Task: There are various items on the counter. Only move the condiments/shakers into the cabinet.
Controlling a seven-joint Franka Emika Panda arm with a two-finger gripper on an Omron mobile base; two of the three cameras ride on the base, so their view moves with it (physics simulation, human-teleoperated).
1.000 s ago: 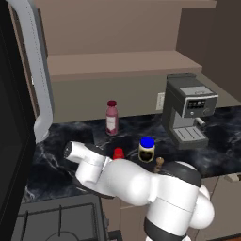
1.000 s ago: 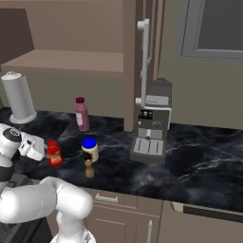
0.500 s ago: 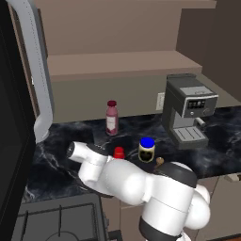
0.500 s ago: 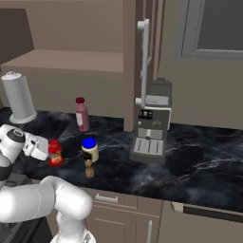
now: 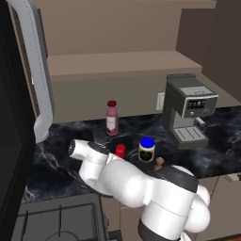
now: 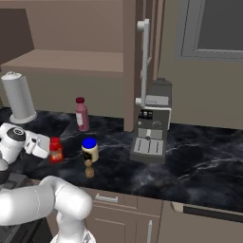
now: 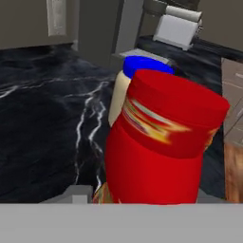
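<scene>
Red and squat, the squeeze bottle (image 6: 56, 150) is held just above the black marble bench (image 6: 190, 166), and the robot's hand (image 6: 43, 146) has it right at its front end. From the hand's own camera the bottle (image 7: 161, 147) looms close, its yellow-patterned label wrapping the upper body, with the blue-lidded cream jar (image 7: 133, 80) just behind it. The fingers press the bottle's sides.

From the left base view the bottle's red cap (image 5: 120, 150) peeks over the white arm, and the jar (image 5: 147, 150) stands just beside it. A tiny brown wooden shaker (image 6: 88, 169) sits near the bench's front edge, just in front of the jar. Further back, near the wall, a pink bottle with a dark red cap (image 6: 81, 114) stands upright, well apart from the grey coffee machine (image 6: 152, 128). Above the bench the cabinet shelf board (image 5: 117, 63) lies bare, the grey-white door (image 5: 35, 66) swung open at its left.
</scene>
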